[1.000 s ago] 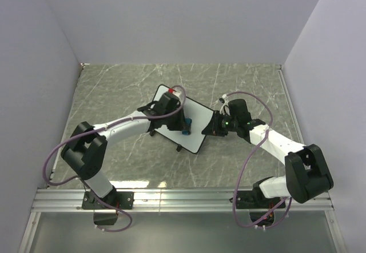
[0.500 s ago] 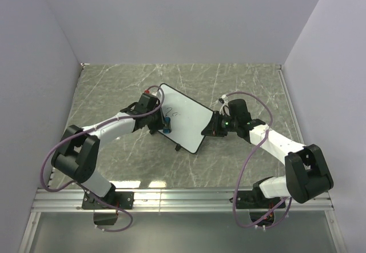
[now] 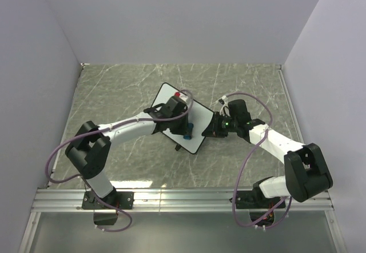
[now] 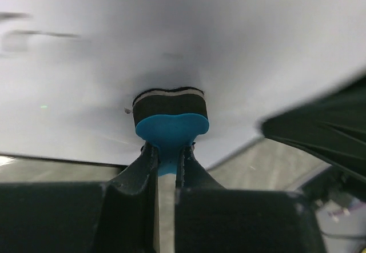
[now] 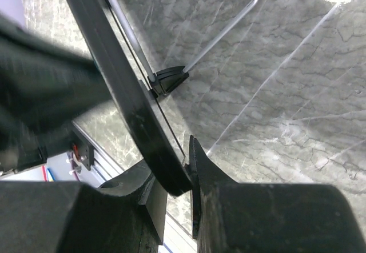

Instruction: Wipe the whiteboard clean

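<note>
The whiteboard (image 3: 199,132) lies tilted on the marble table, partly covered by my left arm. My left gripper (image 3: 186,129) is shut on a small blue eraser (image 3: 188,129) and presses its felt face onto the board. In the left wrist view the eraser (image 4: 171,126) sits between my fingers (image 4: 140,164) against the white surface (image 4: 189,30), with faint blurred grey marks (image 4: 40,33) at upper left. My right gripper (image 3: 210,129) is shut on the board's right edge. The right wrist view shows the black rim (image 5: 123,87) clamped between the jaws of my right gripper (image 5: 187,176).
The board's wire stand leg (image 5: 220,36) with a black clip (image 5: 168,79) rests on the grey marble tabletop (image 3: 114,93). Grey walls enclose the table on three sides. An aluminium rail (image 3: 183,199) runs along the near edge.
My left gripper swept the eraser left across the board, then back to the right near its lower right part. A scribble seen half a second ago is now under my arm. The right gripper held still.
</note>
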### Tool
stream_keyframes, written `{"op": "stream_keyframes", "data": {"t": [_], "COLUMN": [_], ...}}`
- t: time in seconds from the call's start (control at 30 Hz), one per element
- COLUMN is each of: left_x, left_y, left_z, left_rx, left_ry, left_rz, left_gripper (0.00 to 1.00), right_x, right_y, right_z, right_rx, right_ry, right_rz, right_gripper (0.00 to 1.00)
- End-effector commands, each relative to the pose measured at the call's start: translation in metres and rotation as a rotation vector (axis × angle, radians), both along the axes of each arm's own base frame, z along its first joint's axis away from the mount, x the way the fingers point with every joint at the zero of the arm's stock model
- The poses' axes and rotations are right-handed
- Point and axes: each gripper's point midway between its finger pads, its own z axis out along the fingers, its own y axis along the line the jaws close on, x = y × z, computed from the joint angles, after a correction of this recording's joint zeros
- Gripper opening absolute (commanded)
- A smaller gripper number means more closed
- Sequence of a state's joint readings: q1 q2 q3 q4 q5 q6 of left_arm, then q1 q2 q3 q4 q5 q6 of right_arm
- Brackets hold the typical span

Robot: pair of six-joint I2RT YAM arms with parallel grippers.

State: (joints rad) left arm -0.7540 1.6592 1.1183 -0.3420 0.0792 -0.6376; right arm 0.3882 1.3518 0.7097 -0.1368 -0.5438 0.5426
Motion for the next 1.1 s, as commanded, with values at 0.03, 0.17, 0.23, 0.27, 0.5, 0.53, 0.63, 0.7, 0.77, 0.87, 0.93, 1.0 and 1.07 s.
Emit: {"op": "stream_keyframes", "data": {"t": [0.03, 0.17, 0.23, 0.27, 0.5, 0.53, 0.63, 0.7, 0.77, 0.87, 0.93, 1.0, 1.07], "left_x": [0.006, 0.026, 0.039, 0.042, 0.070, 0.075, 0.076, 0.075, 0.076, 0.077, 0.074, 0.067, 0.065], "left_y": [-0.043, -0.040, -0.027, -0.019, 0.056, 0.068, 0.094, 0.102, 0.105, 0.097, 0.085, 0.059, 0.033], "left_z": [0.011, 0.020, 0.016, 0.012, -0.017, -0.016, -0.025, -0.029, -0.029, -0.024, -0.017, -0.006, 0.012], "left_rx": [-0.077, -0.052, -0.040, -0.030, 0.015, 0.018, 0.042, 0.044, 0.053, 0.023, 0.005, 0.000, -0.023], "left_ry": [-0.022, -0.065, -0.057, -0.052, 0.004, 0.000, 0.014, 0.024, 0.020, 0.027, 0.021, 0.005, -0.022], "left_rz": [-0.068, -0.048, -0.015, 0.005, 0.183, 0.210, 0.260, 0.275, 0.272, 0.259, 0.232, 0.168, 0.118], "left_gripper": [0.00, 0.00, 0.00, 0.00, 0.00, 0.00, 0.00, 0.00, 0.00, 0.00, 0.00, 0.00, 0.00], "right_x": [-0.006, -0.011, -0.012, -0.013, -0.017, -0.017, -0.017, -0.017, -0.016, -0.016, -0.014, -0.014, -0.013], "right_y": [0.021, 0.021, 0.020, 0.020, 0.019, 0.019, 0.019, 0.018, 0.019, 0.021, 0.022, 0.023, 0.025], "right_z": [0.021, 0.018, 0.017, 0.017, 0.015, 0.015, 0.014, 0.013, 0.014, 0.013, 0.013, 0.013, 0.014], "right_rx": [0.083, 0.081, 0.078, 0.078, 0.076, 0.078, 0.078, 0.077, 0.078, 0.081, 0.082, 0.082, 0.084], "right_ry": [-0.018, -0.010, -0.010, -0.009, -0.007, -0.009, -0.009, -0.006, -0.007, -0.004, -0.004, -0.003, -0.005], "right_rz": [0.077, 0.076, 0.075, 0.075, 0.073, 0.074, 0.070, 0.069, 0.069, 0.073, 0.074, 0.076, 0.078], "right_gripper": [0.00, 0.00, 0.00, 0.00, 0.00, 0.00, 0.00, 0.00, 0.00, 0.00, 0.00, 0.00, 0.00]}}
